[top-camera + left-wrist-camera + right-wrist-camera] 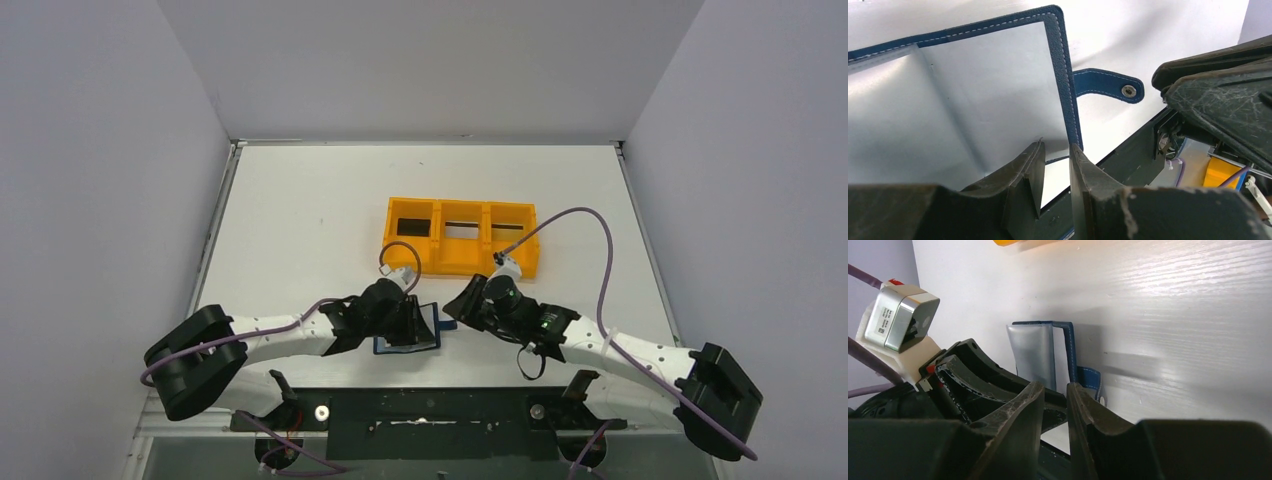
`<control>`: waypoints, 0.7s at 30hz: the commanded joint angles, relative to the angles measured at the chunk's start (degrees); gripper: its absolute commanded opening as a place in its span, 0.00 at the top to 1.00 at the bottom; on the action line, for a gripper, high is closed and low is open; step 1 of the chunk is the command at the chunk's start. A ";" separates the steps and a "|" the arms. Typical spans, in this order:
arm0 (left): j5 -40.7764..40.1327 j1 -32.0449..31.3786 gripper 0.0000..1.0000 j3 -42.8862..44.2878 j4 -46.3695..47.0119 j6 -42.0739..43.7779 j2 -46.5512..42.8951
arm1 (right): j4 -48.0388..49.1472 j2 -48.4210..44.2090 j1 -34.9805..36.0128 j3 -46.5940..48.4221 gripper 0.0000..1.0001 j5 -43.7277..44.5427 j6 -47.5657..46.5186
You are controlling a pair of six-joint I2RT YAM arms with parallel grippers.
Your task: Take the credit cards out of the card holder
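Jaws narrowly parted: left gripper [1055, 151] at card holder [1062, 75] corner, grip unclear; right gripper [1054, 390] empty.

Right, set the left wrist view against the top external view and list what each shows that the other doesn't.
Only the left wrist view: white stitching along the card holder border, the metal snap on its closure tab, shiny clear pockets inside, and the left gripper with its fingers narrowly apart at the holder's lower edge.
Only the top external view: the orange tray with three compartments, the left arm and right arm whole, and the table around them.
Both views: the holder lying open, its tab sticking out sideways.
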 commanded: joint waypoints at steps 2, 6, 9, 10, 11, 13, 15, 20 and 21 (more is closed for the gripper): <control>-2.17 -0.48 0.78 -0.48 -0.40 -0.60 -0.32 | 5.78 5.55 -0.42 3.83 0.79 -2.83 -1.97; -2.07 -0.55 0.79 -0.99 -1.08 -0.38 -0.33 | 8.84 12.14 -0.42 6.59 0.84 -6.61 -3.24; -2.15 -0.74 0.79 -1.17 -0.86 -0.51 -0.50 | 10.79 15.98 -0.42 7.55 0.85 -7.86 -4.06; -2.35 -0.74 0.80 -1.17 -1.06 -0.51 -0.61 | 10.17 17.08 -0.45 7.96 0.85 -7.60 -4.00; -2.69 -0.74 0.80 -1.25 -1.30 -0.55 -0.81 | 9.44 17.99 -0.50 8.26 0.85 -6.91 -4.05; -3.08 -0.74 0.80 -1.35 -1.49 -0.53 -1.42 | 9.19 20.11 -0.54 8.19 0.85 -7.00 -4.07; -3.26 -0.74 0.80 -1.09 -2.29 -0.09 -2.24 | 8.47 22.68 -0.54 8.21 0.85 -7.22 -4.28; -7.28 -0.74 0.71 2.03 -9.70 1.38 -7.25 | 4.80 26.38 -0.51 6.61 0.88 -5.44 -2.99; -9.05 -0.70 0.68 2.72 -12.03 1.62 -8.64 | 4.94 26.32 -0.51 5.93 0.88 -5.34 -2.59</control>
